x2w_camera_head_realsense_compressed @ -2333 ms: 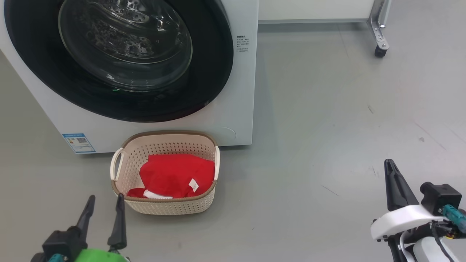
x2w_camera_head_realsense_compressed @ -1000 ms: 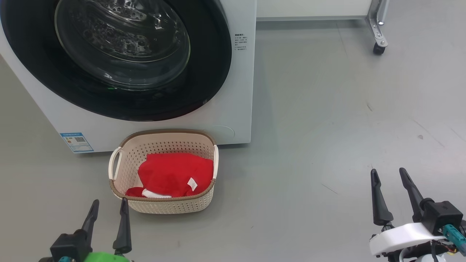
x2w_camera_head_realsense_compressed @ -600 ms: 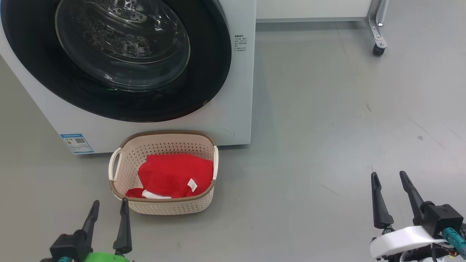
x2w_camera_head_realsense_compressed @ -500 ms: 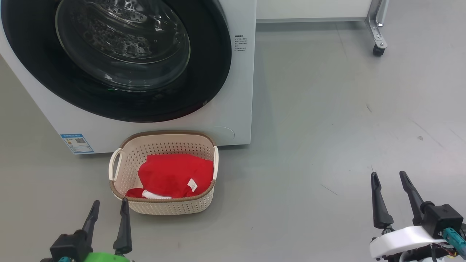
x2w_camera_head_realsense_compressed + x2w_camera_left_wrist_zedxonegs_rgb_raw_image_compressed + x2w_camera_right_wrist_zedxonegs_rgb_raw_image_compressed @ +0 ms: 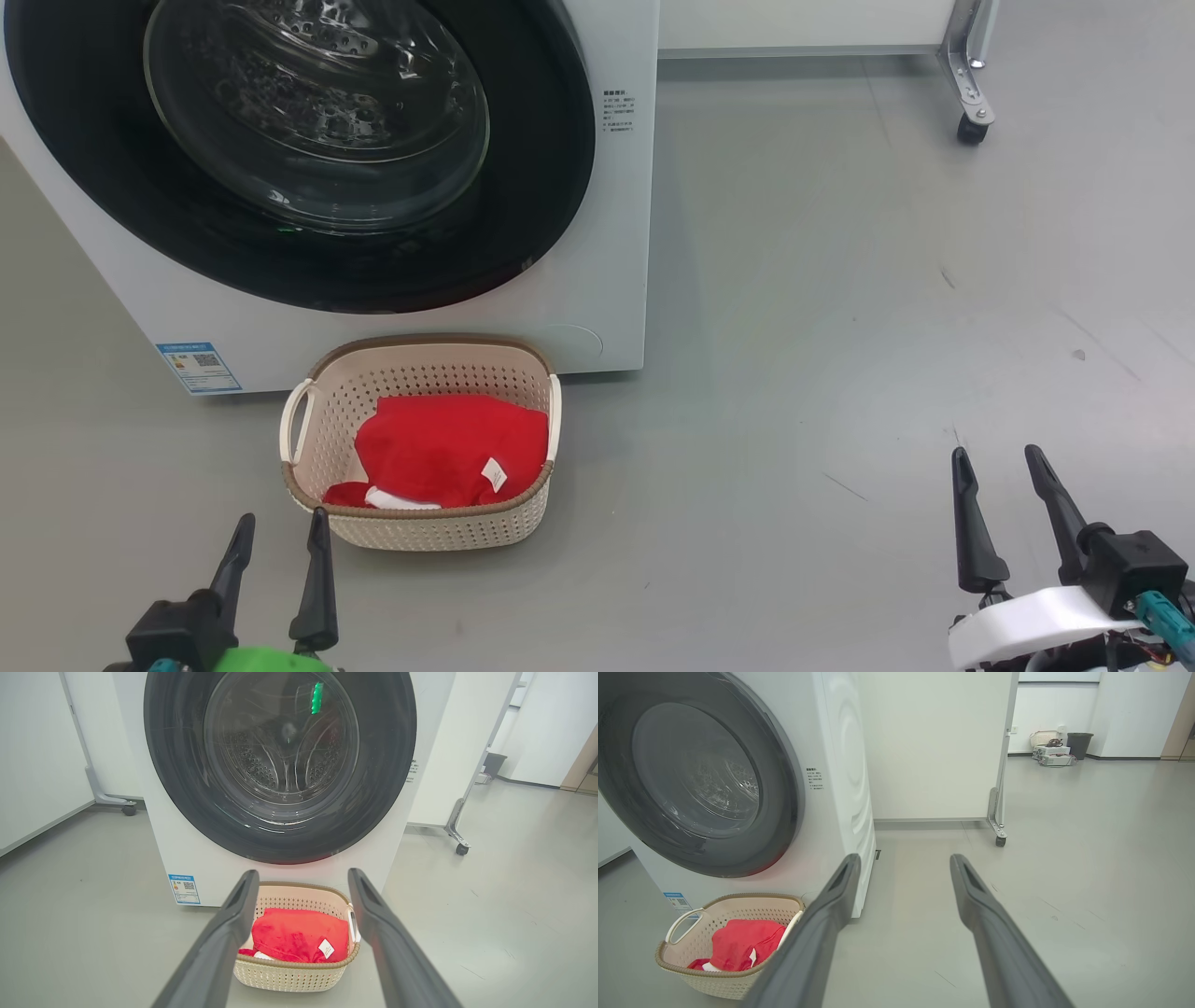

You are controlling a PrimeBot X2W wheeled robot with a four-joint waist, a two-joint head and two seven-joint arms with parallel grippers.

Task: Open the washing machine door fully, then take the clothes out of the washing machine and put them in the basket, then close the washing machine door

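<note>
Washing machine (image 5: 597,308) stands on the floor (image 5: 794,373), its door (image 5: 532,187) seated in its front. Basket (image 5: 420,532) sits on the floor just before the machine. Clothes (image 5: 439,448) lie in the basket. Left pincer (image 5: 282,515): before the machine, just nearer than the basket. Right pincer (image 5: 996,452): well right of the machine. Castor (image 5: 971,126): behind the machine, to its right.

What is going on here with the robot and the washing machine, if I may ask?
Nothing is being handled right now. The washing machine door is shut, and the red clothes lie in the basket on the floor before the washing machine. The left pincer and right pincer hover open and empty, touching nothing. The job looks finished.
</note>
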